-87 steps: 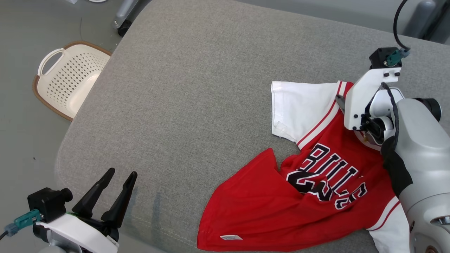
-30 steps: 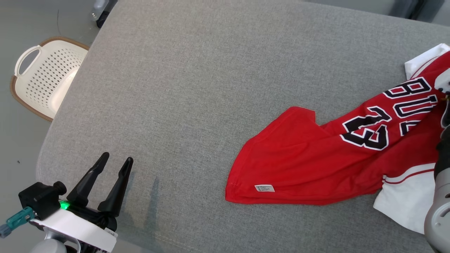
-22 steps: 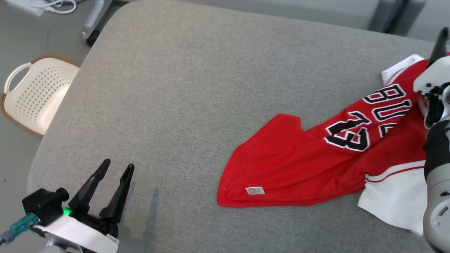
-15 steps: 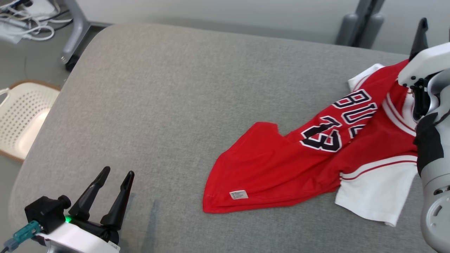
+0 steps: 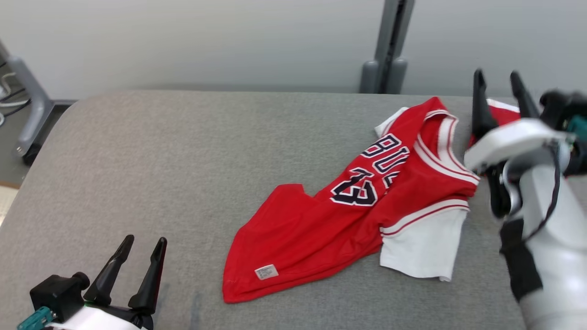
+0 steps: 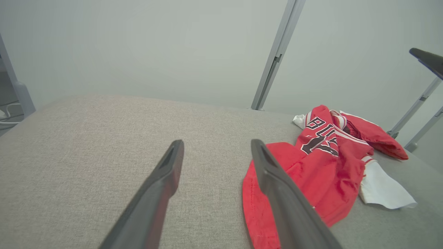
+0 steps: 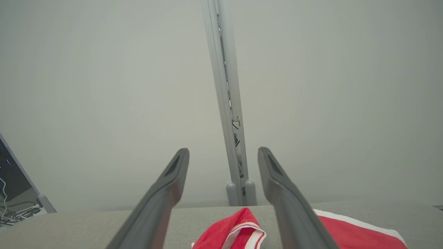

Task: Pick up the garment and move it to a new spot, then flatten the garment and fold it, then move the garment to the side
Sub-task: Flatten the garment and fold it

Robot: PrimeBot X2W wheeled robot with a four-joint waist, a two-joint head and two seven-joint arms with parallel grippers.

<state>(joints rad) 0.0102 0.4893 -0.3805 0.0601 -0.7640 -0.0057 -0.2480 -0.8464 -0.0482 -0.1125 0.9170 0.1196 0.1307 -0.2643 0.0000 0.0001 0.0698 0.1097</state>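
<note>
- My left gripper (image 5: 144,238): fingers spread, empty, at 7 o'clock.
- My right gripper (image 5: 498,80): fingers spread, empty, at 2 o'clock.
- Garment (image 5: 339,215): rumpled on the cushion (image 5: 160,160).

pincer (image 5: 499,78): dark tapered fingers | white mount | pale grey forearm

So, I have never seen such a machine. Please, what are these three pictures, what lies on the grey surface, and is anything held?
It is a two-armed robot; each arm ends in a pincer with two dark fingers. One picture looks down from its head; the other two come from cameras on its wrists, looking along the fingers. On the grey padded surface lies a crumpled red and white jersey. The left pincer and the right pincer are both open and hold nothing. The right one is raised beside the jersey's collar.
</note>
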